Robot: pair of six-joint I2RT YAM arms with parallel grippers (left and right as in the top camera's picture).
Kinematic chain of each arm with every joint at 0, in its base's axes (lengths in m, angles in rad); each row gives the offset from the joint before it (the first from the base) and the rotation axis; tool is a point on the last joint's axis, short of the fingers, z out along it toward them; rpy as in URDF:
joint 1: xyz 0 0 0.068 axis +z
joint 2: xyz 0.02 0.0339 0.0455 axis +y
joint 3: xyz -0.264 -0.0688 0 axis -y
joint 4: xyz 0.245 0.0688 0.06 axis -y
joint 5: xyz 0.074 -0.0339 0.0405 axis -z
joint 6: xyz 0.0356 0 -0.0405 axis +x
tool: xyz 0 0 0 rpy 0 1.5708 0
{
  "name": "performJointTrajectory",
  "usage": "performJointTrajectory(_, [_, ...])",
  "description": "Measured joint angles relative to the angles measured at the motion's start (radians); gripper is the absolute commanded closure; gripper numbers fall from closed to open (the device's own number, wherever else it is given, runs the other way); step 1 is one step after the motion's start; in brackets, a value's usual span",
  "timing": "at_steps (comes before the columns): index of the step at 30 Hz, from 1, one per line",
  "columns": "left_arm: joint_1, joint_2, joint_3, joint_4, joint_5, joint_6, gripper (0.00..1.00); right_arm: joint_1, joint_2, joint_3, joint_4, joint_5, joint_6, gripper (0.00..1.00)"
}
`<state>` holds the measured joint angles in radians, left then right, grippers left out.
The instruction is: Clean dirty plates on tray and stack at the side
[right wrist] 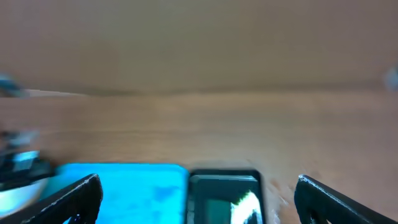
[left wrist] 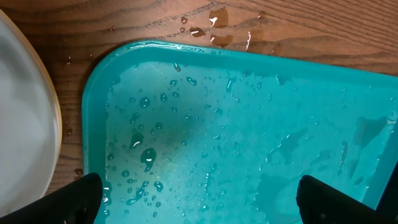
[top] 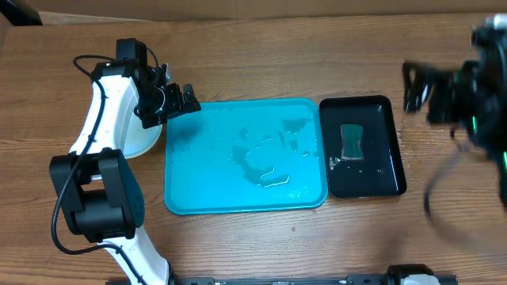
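1. The turquoise tray point(top: 222, 182) sat mid-counter with no plates on it, only water droplets and a puddle point(top: 269, 154).
2. A white round plate point(left wrist: 25, 124) lay on the counter point(top: 317, 71) just beside the tray's left end, partly under the left arm. How many plates were stacked there could not be told, as only a pale rim showed.
3. The left claw point(top: 184, 101) hung over the tray's far-left corner, jaws wide, holding nothing.
4. The right claw point(right wrist: 202, 199) was up over the right side of the counter and blurred, jaws wide and empty.
5. The sponge point(top: 352, 142) lay in the black tray point(top: 372, 178), just right of the turquoise tray, with neither claw on it.
6. Judgement: the task looked done or nearly done, with the tray cleared, the plates off to the side and the sponge put down. The stack count was unconfirmed, and a wet tray and splashes on the counter remained.
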<state>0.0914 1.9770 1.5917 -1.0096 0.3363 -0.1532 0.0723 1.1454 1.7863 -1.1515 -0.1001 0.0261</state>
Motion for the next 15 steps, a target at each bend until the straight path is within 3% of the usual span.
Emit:
performJointTrajectory(4, [0.0, 0.0, 0.0, 0.0, 0.0, 0.0, 0.0, 0.101, -0.167, 0.0, -0.007, 0.002, -0.001, 0.0])
performJointTrajectory(10, [0.0, 0.0, 0.0, 0.0, 0.0, 0.0, 0.0, 0.117, -0.372, -0.032, -0.013, 0.042, -0.035, 0.0])
performJointTrajectory(15, [0.0, 0.0, 0.0, 0.0, -0.001, 0.0, 0.0, 0.077, -0.597, -0.293, 0.158, 0.062, -0.051, 0.0])
